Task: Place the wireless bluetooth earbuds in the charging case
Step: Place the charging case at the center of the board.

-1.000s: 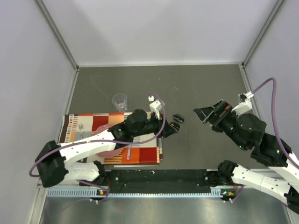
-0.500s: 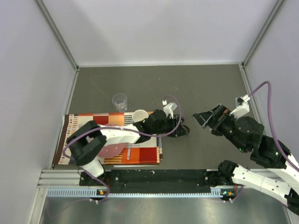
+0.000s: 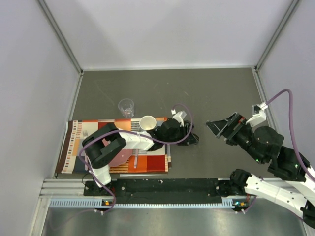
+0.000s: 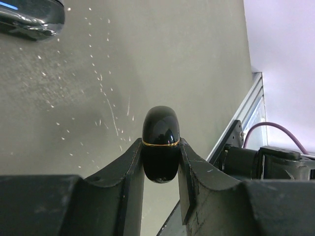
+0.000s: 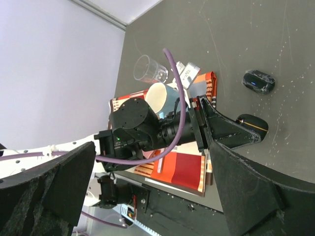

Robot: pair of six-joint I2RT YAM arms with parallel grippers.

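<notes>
My left gripper [image 4: 161, 147] is shut on a glossy black oval charging case with a gold seam [image 4: 160, 123], low over the dark table. In the top view this gripper [image 3: 190, 139] lies right of the placemat. The right wrist view shows the held case [image 5: 252, 122] and a second black case [image 5: 258, 81] lying on the table behind it. My right gripper [image 3: 220, 126] hovers to the right with its jaws wide apart and empty; in its own view [image 5: 152, 147] it faces the left arm. No tiny black earbuds show in any view.
A white mug [image 3: 147, 122] stands on the striped orange placemat [image 3: 152, 162], with a pink plate [image 3: 117, 158] and a utensil [image 3: 135, 160]. A clear glass [image 3: 126, 106] stands behind the mat. The left arm lies across the mat. Walls enclose the table.
My left gripper has moved lower and slightly right with the case it holds, uncovering the mug. My right arm has drifted slightly right and lower.
</notes>
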